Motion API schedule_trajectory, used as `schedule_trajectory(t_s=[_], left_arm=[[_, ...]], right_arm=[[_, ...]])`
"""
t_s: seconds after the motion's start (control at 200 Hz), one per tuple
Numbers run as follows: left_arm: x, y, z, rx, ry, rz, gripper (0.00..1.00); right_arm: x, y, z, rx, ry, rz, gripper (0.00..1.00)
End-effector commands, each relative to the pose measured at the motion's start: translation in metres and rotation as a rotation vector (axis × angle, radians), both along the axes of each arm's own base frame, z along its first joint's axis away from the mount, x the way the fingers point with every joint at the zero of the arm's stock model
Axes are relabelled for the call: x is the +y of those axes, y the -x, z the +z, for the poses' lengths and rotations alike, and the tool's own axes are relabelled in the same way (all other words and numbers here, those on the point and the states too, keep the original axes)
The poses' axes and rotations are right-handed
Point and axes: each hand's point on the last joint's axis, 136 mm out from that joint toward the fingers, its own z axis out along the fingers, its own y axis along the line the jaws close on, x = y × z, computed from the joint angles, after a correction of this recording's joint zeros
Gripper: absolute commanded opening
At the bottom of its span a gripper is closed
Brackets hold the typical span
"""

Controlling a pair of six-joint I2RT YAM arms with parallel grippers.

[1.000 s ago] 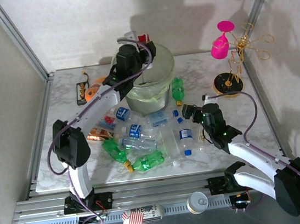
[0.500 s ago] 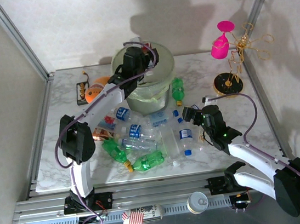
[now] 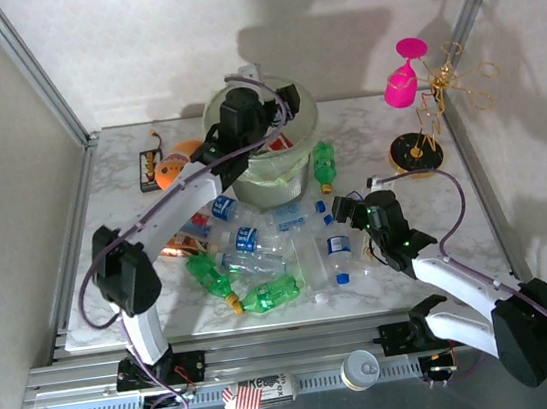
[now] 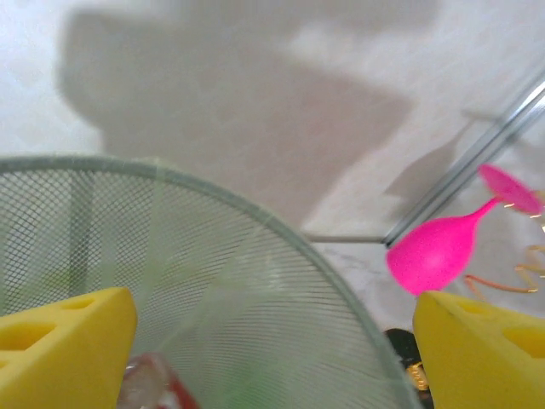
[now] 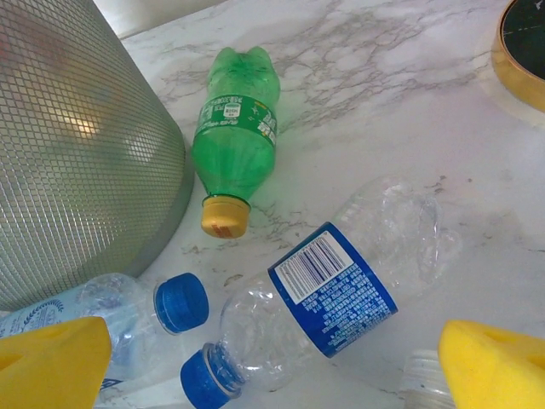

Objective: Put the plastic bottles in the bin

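- Change: a second ago the left end effector [image 3: 278, 101] was pressed onto a red-labelled item [image 3: 280, 141] above the far rim of the bin [image 3: 311, 119]. It has since swung over the mouth and let go.
- Left end effector state: pads spread wide at the lower corners of the left wrist view, pinching nothing. The red item sits low between them without touching, inside the bin.
- Meaning for the task: one drop looks done, and the left arm is free to go back for another.
- Right end effector [image 5: 272, 366] hasn't moved much: pads wide apart, empty, hovering low over the bottles at centre-right of the top view.
- Where the task things are: most plastic bottles [image 3: 248, 238] are still on the surface [image 3: 364, 122], heaped just below the bin at frame centre.
- The right wrist view shows a green bottle [image 5: 234, 136] lying beside the bin wall, a clear blue-labelled bottle [image 5: 336, 290] below it, and a second blue-capped one [image 5: 128, 311] at lower left.
- Likely next target for the right arm: the blue-labelled bottle, which is closest under its pads.
- Hard to make out: the red item is blurred and cut off, probably a bottle but not certain.
- The bin's contents are a smear behind the mesh, so there's no count of what is in it.
- The heap overlaps, so an exact bottle count isn't possible, and the left arm covers part of it.
- The pink goblet [image 3: 401, 82] and the orange plush [image 3: 175, 162] stay out of it.
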Motion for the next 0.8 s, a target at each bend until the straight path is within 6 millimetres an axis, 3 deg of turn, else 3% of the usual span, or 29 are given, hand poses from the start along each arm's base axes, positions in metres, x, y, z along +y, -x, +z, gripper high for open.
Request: schedule_trajectory(t_s=[0.0, 0.17, 0.3, 0.536, 0.791], left_arm=[[0.025, 0.030, 0.057, -0.144, 0.091, 0.030, 0.85], [0.077, 0.071, 0.064, -0.216, 0.220, 0.128, 0.94], [0.118, 0.101, 0.041, -0.217, 0.293, 0.215, 0.98], [0.181, 0.143, -0.030, -0.147, 0.368, 0.382, 1.00], [0.192, 0.161, -0.133, 0.043, 0.513, 0.409, 0.99]], right_arm=[[0.001, -0.009, 0.012, -0.013, -0.025, -0.021, 0.99], [-0.003, -0.013, 0.007, 0.019, -0.033, -0.064, 0.99], [-0.011, -0.014, 0.002, 0.061, -0.011, -0.109, 0.99], [-0.034, 0.001, -0.012, 0.173, 0.028, -0.228, 0.99], [-0.036, 0.025, -0.023, 0.252, -0.041, -0.241, 0.99]])
